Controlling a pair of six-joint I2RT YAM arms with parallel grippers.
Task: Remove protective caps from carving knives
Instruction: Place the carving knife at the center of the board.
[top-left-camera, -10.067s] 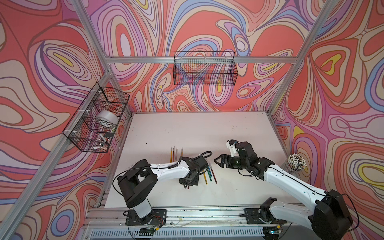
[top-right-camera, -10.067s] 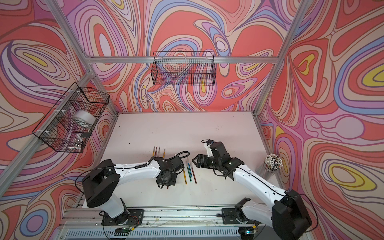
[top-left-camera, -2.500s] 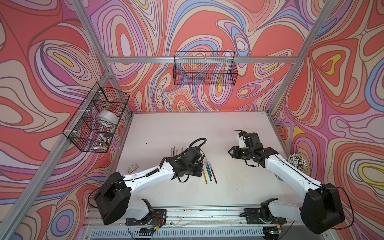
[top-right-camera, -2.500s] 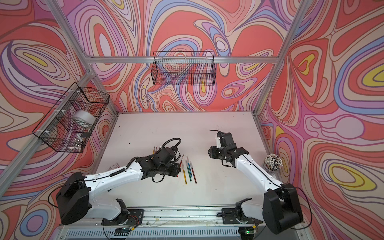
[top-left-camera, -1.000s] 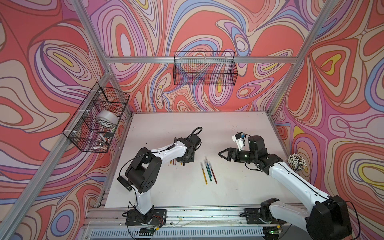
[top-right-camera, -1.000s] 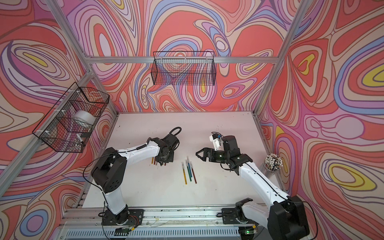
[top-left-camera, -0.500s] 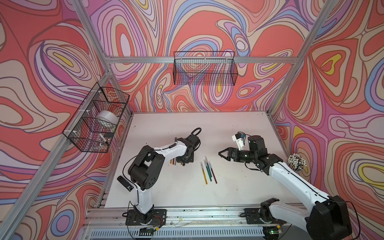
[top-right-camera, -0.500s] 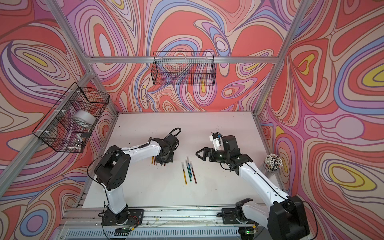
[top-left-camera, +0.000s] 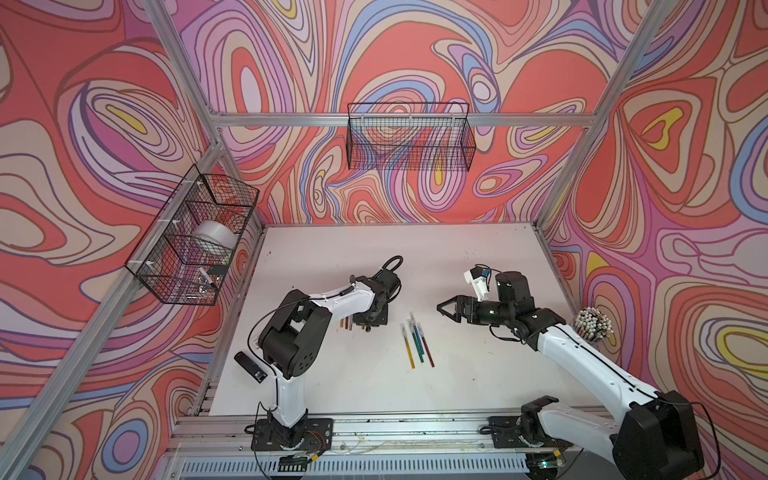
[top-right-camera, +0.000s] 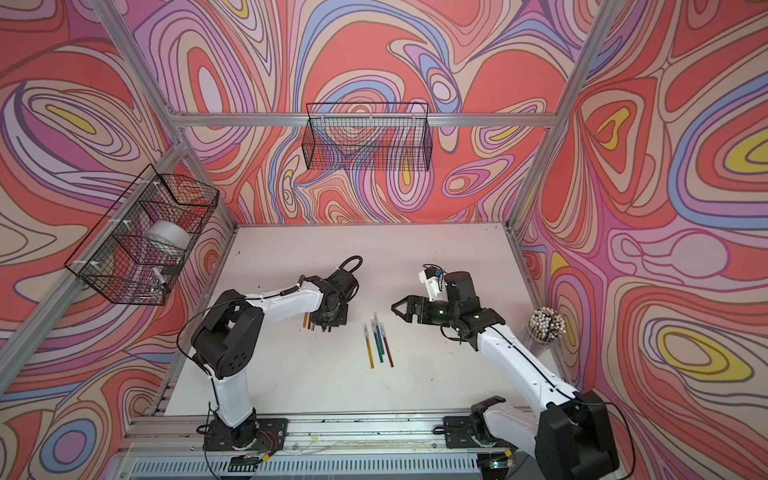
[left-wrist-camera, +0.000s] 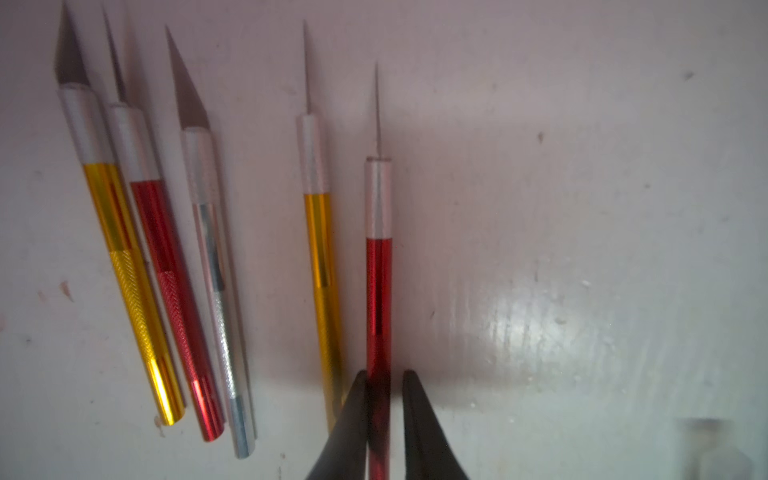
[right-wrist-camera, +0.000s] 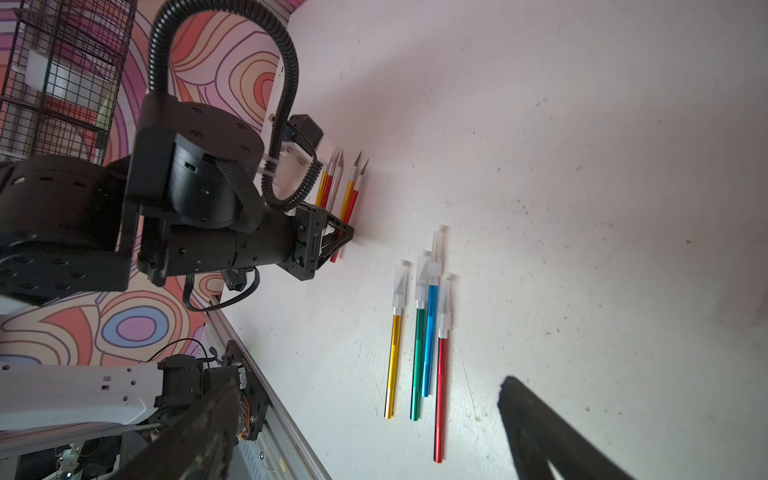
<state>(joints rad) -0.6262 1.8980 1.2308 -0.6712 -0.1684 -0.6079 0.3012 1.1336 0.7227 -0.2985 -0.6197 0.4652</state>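
Observation:
Several uncapped carving knives lie side by side at the table's left middle; the red knife (left-wrist-camera: 378, 270) lies between the fingers of my left gripper (left-wrist-camera: 384, 374) (top-left-camera: 368, 326), one finger touching it, the other a sliver apart. To their right lie several capped carving knives (top-left-camera: 415, 345) (top-right-camera: 378, 345): gold (right-wrist-camera: 395, 353), green (right-wrist-camera: 419, 353), blue (right-wrist-camera: 430, 332) and red (right-wrist-camera: 440, 382), each blade under a translucent protective cap (right-wrist-camera: 401, 286). My right gripper (top-left-camera: 441, 308) (right-wrist-camera: 365, 384) hovers wide open and empty, just right of them.
A clear cup of white-tipped sticks (top-left-camera: 590, 324) stands at the right table edge. A wire basket (top-left-camera: 191, 245) with a tape roll hangs on the left wall, another basket (top-left-camera: 409, 137) on the back wall. A small black object (top-left-camera: 250, 365) lies near the left front.
The left arm carried the red knife left to the uncapped row and set it down; its jaws have now parted slightly. The right gripper rose a little and opened wider.

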